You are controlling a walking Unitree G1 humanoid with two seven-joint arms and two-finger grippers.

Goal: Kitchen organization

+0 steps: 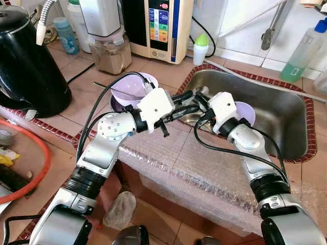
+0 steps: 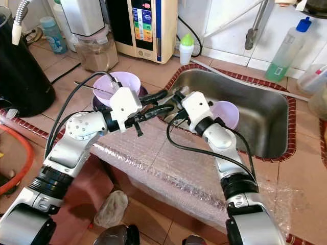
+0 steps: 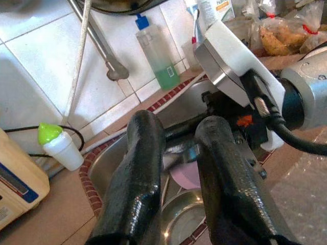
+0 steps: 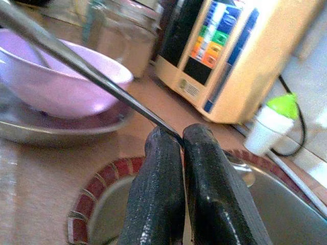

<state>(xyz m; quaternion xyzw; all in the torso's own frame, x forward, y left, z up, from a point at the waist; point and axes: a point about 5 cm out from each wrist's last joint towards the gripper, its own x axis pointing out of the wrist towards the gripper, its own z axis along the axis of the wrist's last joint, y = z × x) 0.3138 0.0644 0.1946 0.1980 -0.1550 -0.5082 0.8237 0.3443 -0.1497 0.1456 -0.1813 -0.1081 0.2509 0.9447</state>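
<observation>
My right gripper [image 4: 179, 137] is shut on the end of a long thin dark utensil [image 4: 76, 64]. The utensil slants away over a purple bowl [image 1: 129, 88] that sits on a metal plate on the tiled counter. In the eye views the right gripper [image 1: 201, 98] hangs at the sink's [image 1: 286, 109] left rim. My left gripper [image 1: 192, 101] reaches in from the left and meets it there, fingers open. Between the left fingers [image 3: 140, 168] I see a second purple bowl [image 3: 185, 174] and a steel bowl [image 3: 180, 217] down in the sink.
A black kettle [image 1: 25, 61] stands at the left, with a blender jar [image 1: 110, 51] and a water purifier [image 1: 158, 25] behind the counter bowl. A green-capped white bottle [image 1: 201, 48] and a green soap bottle [image 1: 301, 51] flank the sink. Bubble wrap [image 1: 173, 158] covers the counter's front edge.
</observation>
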